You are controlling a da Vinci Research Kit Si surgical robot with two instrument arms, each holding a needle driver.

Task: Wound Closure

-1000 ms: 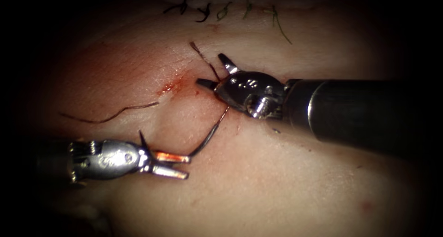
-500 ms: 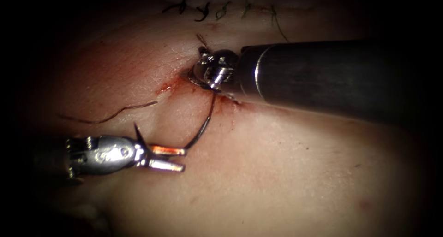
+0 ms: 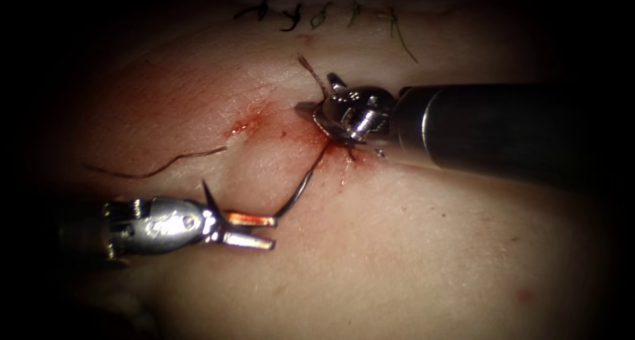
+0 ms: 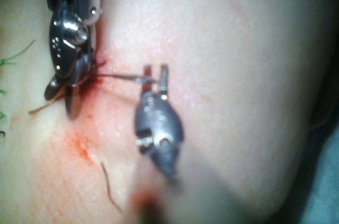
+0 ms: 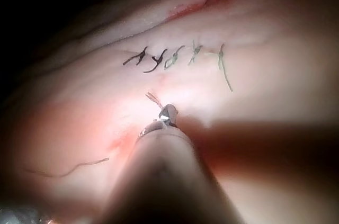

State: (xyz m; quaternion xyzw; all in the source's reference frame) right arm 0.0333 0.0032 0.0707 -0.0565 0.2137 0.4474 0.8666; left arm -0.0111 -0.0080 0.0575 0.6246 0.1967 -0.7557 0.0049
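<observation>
- The curved needle is clear of the tissue, just below the red fluid at the cut.
- The left tool sits at the needle's middle. Its two jaws are a little apart, and the upper one touches the needle. I cannot tell if they grip it.
- The right tool sits right above the spot where the thread goes into the tissue. Its jaws are open a bit and hold nothing. A short reddish thread end sticks up beside them.
- The right tool's body hides the spot where the thread goes in.
- A loose piece of thread lies on the tissue, left of the needle.
- A row of dark stitches sits far above the needle.
</observation>
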